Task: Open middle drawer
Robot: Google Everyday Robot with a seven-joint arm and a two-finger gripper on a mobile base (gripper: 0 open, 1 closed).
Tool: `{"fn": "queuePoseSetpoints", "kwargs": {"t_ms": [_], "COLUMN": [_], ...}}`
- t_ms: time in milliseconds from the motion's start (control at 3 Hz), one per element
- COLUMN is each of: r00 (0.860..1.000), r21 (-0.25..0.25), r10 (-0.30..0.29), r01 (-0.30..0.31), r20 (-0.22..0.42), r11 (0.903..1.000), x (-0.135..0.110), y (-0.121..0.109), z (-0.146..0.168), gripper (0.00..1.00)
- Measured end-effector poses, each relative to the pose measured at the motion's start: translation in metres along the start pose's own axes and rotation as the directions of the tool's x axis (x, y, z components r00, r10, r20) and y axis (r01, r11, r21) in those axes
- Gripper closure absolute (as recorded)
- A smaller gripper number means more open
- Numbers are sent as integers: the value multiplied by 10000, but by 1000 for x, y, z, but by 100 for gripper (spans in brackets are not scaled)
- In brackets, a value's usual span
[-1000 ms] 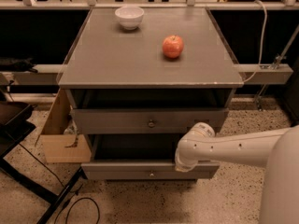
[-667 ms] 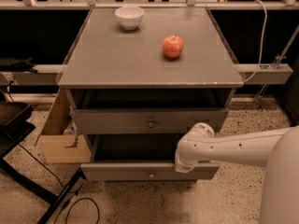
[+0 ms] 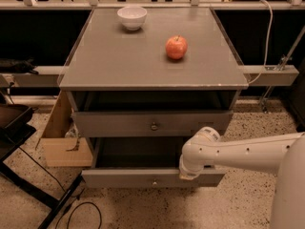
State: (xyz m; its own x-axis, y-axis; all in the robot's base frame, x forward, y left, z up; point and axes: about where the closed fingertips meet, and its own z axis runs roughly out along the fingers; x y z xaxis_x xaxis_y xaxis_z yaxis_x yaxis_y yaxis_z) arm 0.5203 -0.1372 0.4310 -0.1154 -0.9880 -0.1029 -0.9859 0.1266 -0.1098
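Observation:
The grey cabinet (image 3: 119, 61) shows two drawer fronts, each with a small round knob. The upper, taller front (image 3: 109, 124) belongs to the top drawer. The middle drawer (image 3: 119, 178) is the lower front; it stands pulled out toward me, with its dark inside showing behind it. The lowest drawer is hidden beneath it. My white arm comes in from the right, and the gripper (image 3: 189, 172) sits at the top edge of the middle drawer's front, right of its knob (image 3: 154, 181). The wrist covers the gripper's end.
A white bowl (image 3: 132, 16) and a red apple (image 3: 176, 47) sit on the cabinet top. A cardboard box (image 3: 59, 137) leans at the cabinet's left. Black stand legs and a cable (image 3: 71, 209) lie on the speckled floor at the left. A metal rail (image 3: 271, 74) runs behind at the right.

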Motion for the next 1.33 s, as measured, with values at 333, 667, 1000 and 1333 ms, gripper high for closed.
{"fn": "queuePoseSetpoints", "kwargs": {"t_ms": [333,667,1000,1333], "r00": [10000,10000,10000,10000], "r21": [-128,-128,-129,-129], "r10": [-15,-15,-15,-15], "r01": [15,15,15,15], "r20": [-17,-17,-18,-18], "r11": [9999,9999,9999,9999], "x": [1,1,1,1], "y": [5,5,5,5], "z": [-3,-3,-3,-3], "gripper": [95,76,53,22]}}
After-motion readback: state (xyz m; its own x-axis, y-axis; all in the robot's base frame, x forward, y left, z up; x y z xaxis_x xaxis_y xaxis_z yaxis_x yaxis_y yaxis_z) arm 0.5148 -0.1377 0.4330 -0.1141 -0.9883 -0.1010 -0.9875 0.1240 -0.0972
